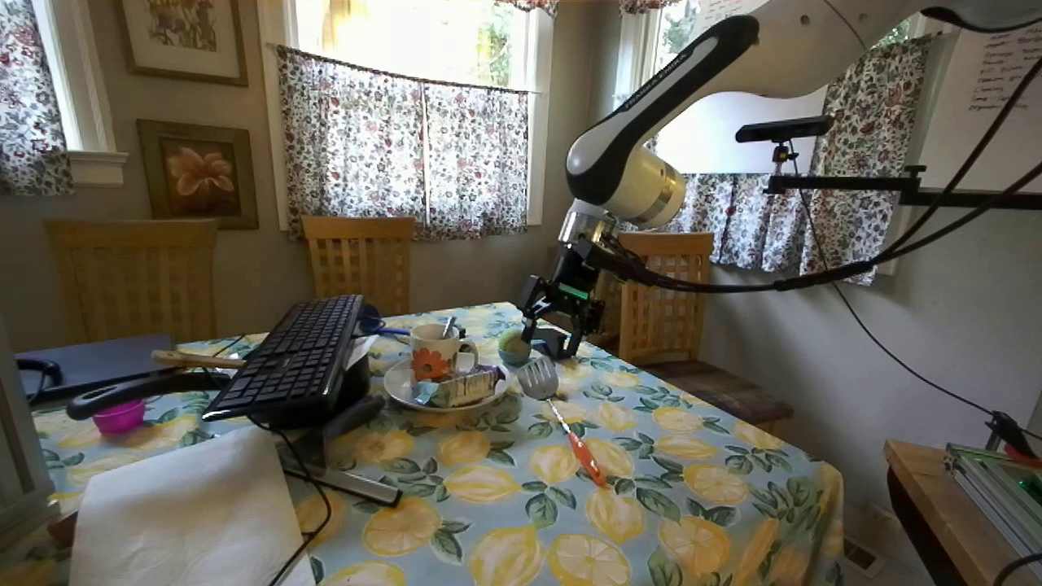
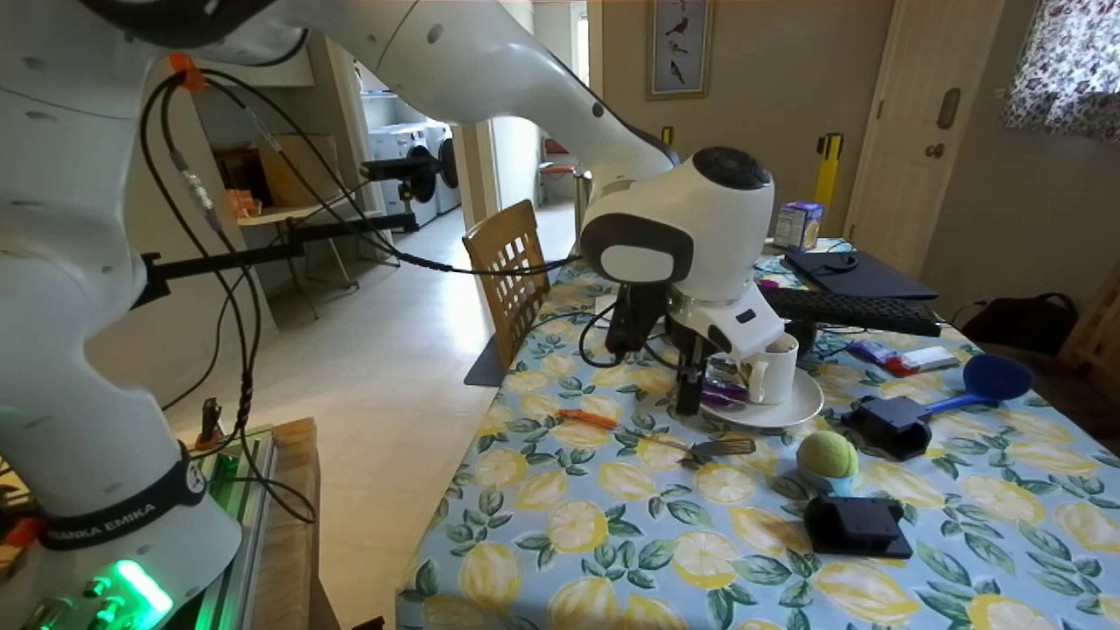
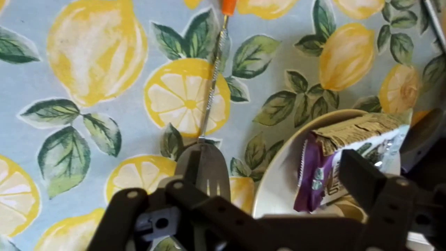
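We list one pincer [image 3: 272, 160], spread wide, nothing gripped yet; snack packet [image 3: 355, 139] on plate [image 3: 278, 190], right in the wrist view; spatula [image 3: 214, 160] on table [image 3: 139, 132], left.

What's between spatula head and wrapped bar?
Tablecloth beside the spatula head, then the plate under the wrapped bar; the wrist view shows it.

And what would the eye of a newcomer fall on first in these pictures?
Probably the large robot arm reaching over the lemon-patterned tablecloth, its open gripper hanging near the plate. Next, perhaps, the orange-flowered mug standing on that plate, and the orange-handled spatula lying beside it.
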Action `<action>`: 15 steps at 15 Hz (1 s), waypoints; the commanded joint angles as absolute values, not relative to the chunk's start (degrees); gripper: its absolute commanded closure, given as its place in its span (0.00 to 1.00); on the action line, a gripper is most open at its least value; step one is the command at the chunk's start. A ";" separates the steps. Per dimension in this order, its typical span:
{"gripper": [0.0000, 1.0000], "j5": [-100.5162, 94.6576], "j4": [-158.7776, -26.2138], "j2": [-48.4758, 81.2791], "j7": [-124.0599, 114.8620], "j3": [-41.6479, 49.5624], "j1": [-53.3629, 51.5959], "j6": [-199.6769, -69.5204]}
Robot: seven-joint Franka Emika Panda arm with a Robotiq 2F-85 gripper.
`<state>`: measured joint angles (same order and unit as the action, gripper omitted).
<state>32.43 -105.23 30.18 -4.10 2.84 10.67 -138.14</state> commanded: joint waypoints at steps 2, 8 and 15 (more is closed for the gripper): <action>0.00 39.35 -98.60 37.01 -4.12 -1.21 12.01 -146.33; 0.26 41.54 -89.03 45.72 -3.74 -4.29 12.26 -147.56; 0.78 40.66 -84.53 49.04 -4.55 -5.05 12.26 -148.50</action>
